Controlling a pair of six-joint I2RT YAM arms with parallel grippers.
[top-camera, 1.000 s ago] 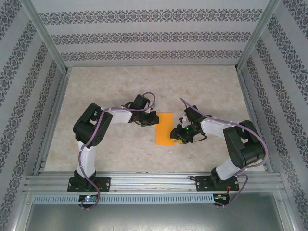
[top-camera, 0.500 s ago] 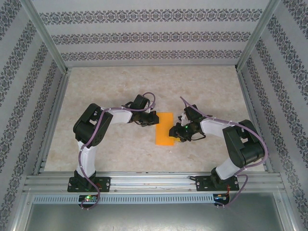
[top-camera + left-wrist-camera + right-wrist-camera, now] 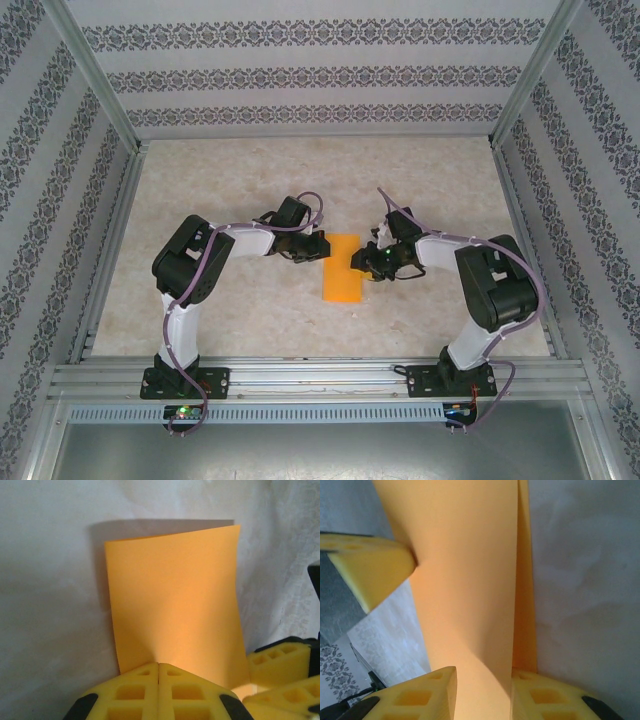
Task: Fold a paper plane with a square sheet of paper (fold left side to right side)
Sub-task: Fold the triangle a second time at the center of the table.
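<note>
Top external: the square sheet of paper, already doubled into a narrow orange rectangle, lies flat on the table about midway between the two arms, its long axis running near-to-far with a slight tilt. The left gripper touches its left long edge toward the far end, and the right gripper comes in from the opposite side at the right long edge, about mid-length. Both claws are at the paper, neither clearly nearer. Left wrist: the left claw's yellow pads are pressed together with no gap, sitting at the near edge of the orange sheet, which stretches straight away from them. Whether they pinch the paper or just pin it down cannot be told. The far edge lifts a little, with a shadow behind it. The right claw's yellow fingers show at lower right, just beside the sheet. Right wrist: the right claw's fingers stand narrowly apart with orange paper running up between them. One layer curves up and away and another lies just behind it on the right. No firm clamp is visible, so a grip on the paper cannot be confirmed. A left-claw finger sits at upper left, touching the raised layer. Judgement: the next move depends on the right long edge lying between the right jaws while the left side is held, so the crease line follows the sheet's long axis.
</note>
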